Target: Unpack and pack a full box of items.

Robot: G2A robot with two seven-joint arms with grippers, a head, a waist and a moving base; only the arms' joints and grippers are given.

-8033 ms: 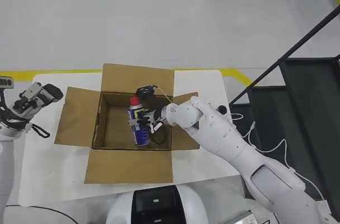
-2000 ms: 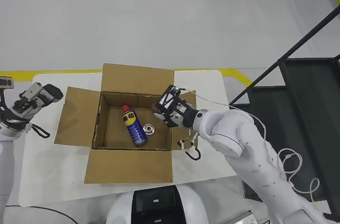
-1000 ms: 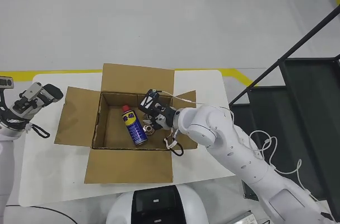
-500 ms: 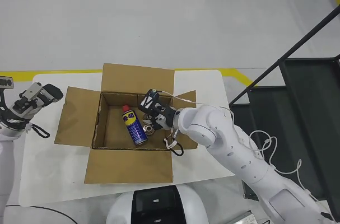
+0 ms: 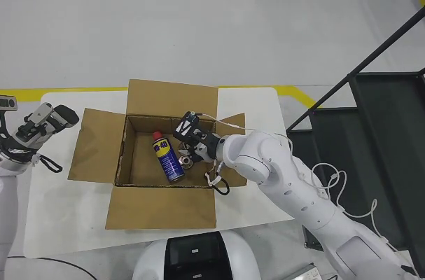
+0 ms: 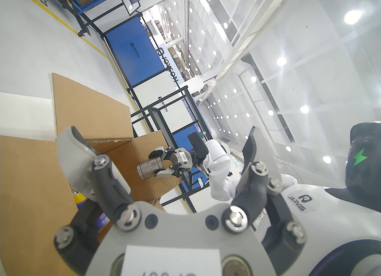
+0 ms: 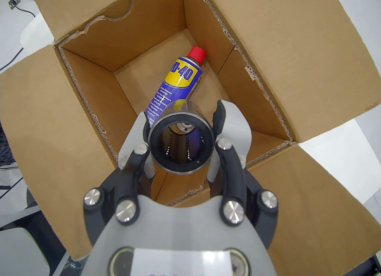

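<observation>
An open cardboard box (image 5: 100,147) stands mid-table with its flaps spread. A blue-and-yellow spray can (image 5: 168,159) (image 7: 175,84) with a red cap lies on the box floor. My right gripper (image 5: 192,145) (image 7: 183,116) hangs above the box's right half, shut on a hollow metal cylinder (image 7: 181,146) (image 6: 147,170). A small metal ring (image 5: 186,162) shows beside the can's base; it is not the held cylinder. My left gripper (image 5: 47,120) (image 6: 160,134) is open and empty, raised off the table's left edge, facing the box.
The white table (image 5: 58,203) has bare surface left of and in front of the box. A black cable loop (image 5: 217,183) dangles from the right arm over the box's right flap. A black metal frame (image 5: 380,119) stands to the right of the table.
Eight seconds ago the right gripper held the can in the box; the can now lies flat. Since two seconds ago that gripper moved left from the right flap. Nothing moved in the last second.
</observation>
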